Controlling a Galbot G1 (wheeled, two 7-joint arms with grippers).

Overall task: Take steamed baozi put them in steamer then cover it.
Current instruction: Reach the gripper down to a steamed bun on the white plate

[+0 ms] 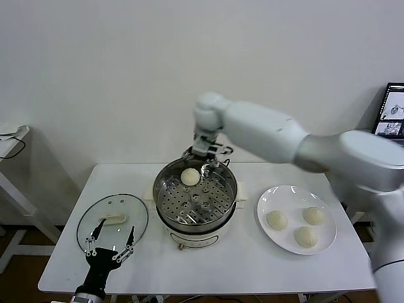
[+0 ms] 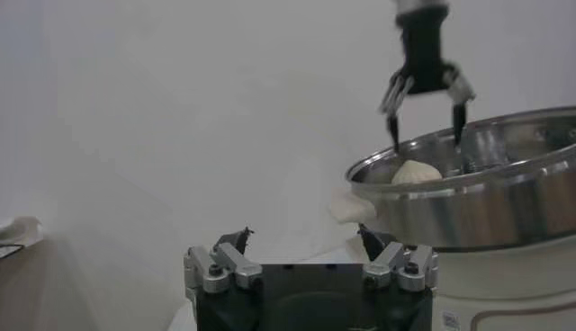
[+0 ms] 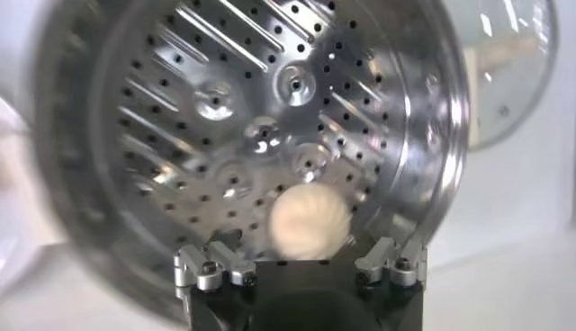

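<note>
Baozi (image 1: 190, 176) lies in steamer (image 1: 165, 202), apparently released.

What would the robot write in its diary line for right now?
right gripper open above steamer | one baozi on tray | three baozi on plate | cover on table | left gripper open, idle
</note>
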